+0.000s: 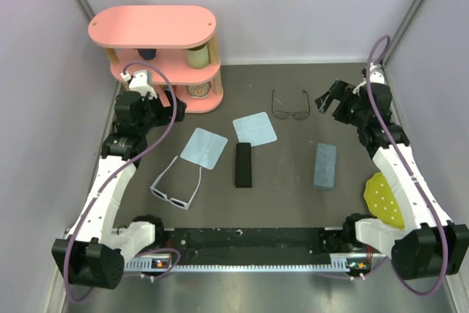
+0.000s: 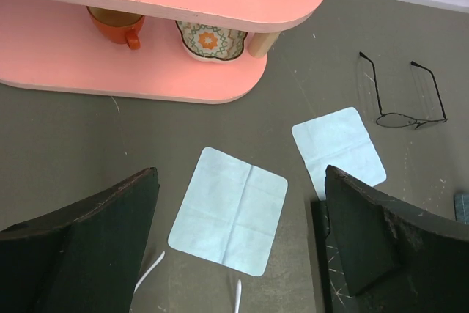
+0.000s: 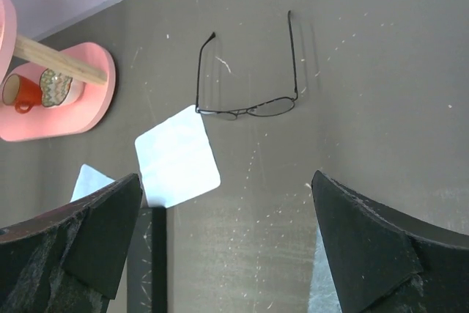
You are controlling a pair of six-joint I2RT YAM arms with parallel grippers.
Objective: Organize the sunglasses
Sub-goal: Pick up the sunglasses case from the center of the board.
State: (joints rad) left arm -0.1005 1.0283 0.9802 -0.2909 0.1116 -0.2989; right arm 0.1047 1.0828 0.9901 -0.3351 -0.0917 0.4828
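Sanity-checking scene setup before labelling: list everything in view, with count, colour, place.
white-frame sunglasses: 1, white with dark lenses, near left, arms unfolded
wire-frame sunglasses: 1, thin dark frame, far centre, arms unfolded
cloths: 2, light blue, left of centre, flat
black case: 1, black, centre
grey-blue case: 1, grey-blue, right of centre
shelf: 1, pink, far left corner
orange cup: 1, orange, shelf's bottom tier
patterned bowl: 1, multicoloured, beside the cup
yellow disc: 1, yellow, dotted, right edge
table: 1, dark grey
left gripper: 1, black, open, empty, over the cloths
right gripper: 1, black, open, empty, near the wire-frame pair
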